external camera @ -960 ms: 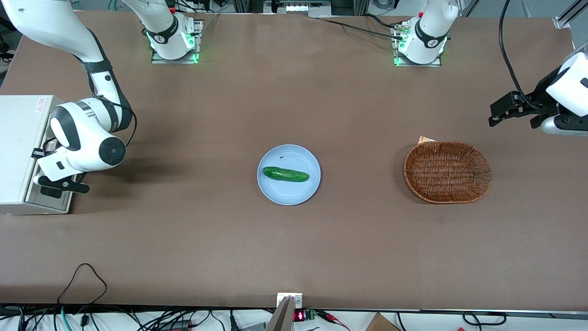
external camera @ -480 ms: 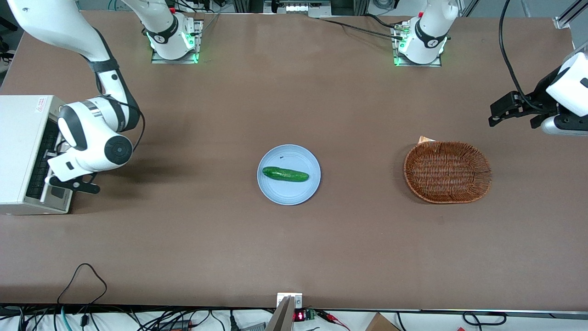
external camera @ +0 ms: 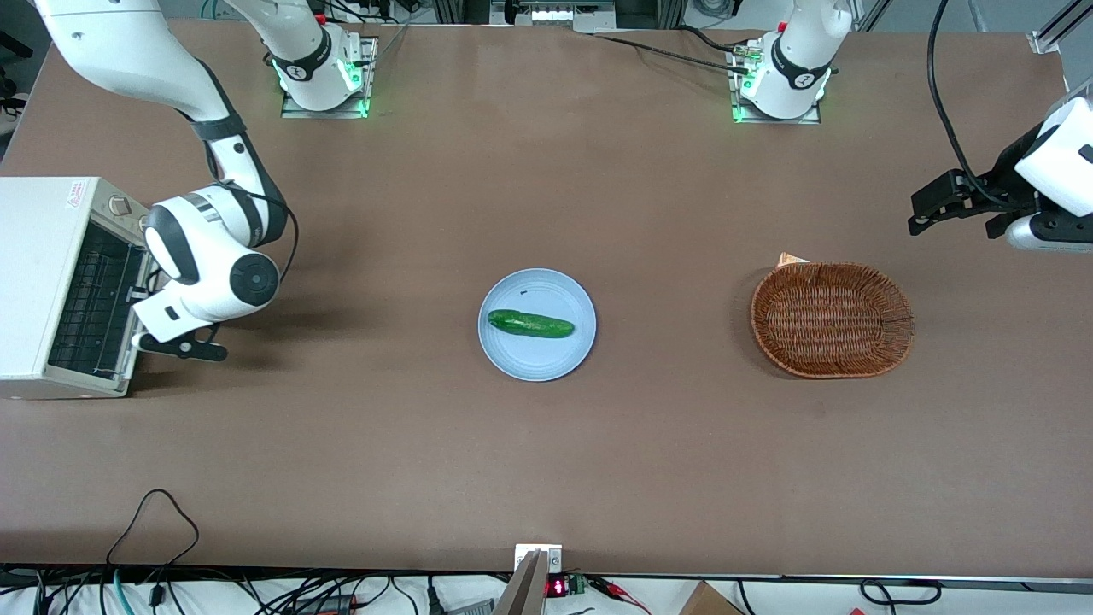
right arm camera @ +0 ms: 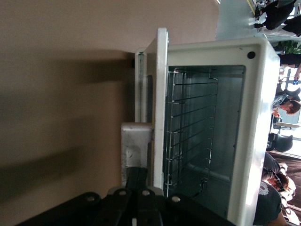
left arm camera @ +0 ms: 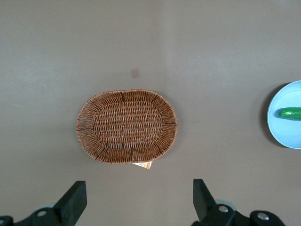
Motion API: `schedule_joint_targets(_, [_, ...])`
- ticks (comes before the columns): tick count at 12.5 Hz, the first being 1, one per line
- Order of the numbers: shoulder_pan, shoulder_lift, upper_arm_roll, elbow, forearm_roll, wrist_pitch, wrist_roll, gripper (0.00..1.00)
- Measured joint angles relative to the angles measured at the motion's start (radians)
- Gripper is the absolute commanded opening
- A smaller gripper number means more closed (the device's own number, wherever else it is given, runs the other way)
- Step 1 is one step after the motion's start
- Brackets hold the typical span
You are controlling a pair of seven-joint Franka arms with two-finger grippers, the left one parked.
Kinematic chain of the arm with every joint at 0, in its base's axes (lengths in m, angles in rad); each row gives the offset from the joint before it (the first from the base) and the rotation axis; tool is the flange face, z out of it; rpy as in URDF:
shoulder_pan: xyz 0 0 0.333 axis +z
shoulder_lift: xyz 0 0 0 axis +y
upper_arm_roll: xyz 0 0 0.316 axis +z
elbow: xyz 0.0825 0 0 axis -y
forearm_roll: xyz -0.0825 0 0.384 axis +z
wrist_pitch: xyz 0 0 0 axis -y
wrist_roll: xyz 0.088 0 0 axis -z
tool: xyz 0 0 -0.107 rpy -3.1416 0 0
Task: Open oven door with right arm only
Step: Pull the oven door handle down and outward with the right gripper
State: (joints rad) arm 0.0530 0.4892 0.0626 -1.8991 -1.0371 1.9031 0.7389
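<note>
Swinging oven door [external camera: 135, 295] down, wider than a second ago; wire rack now exposed.
Pincer [external camera: 158, 329] pinching door handle, just in front of oven [external camera: 38, 282] at working arm's end of surface [external camera: 546, 444]; opening roughly halfway, judged.

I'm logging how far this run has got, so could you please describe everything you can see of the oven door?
The oven door is a pale, metal-looking framed panel, swung well open from the off-white oven and seen edge-on from the wrist camera. The wire rack inside is exposed. The gripper is shut on its handle, at the working arm's end of the table.
</note>
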Motion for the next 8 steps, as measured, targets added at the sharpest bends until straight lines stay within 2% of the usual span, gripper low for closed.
schedule_joint_targets(8, [0.008, 0.083, 0.004, 0.005, 0.038, 0.112, 0.011, 0.00])
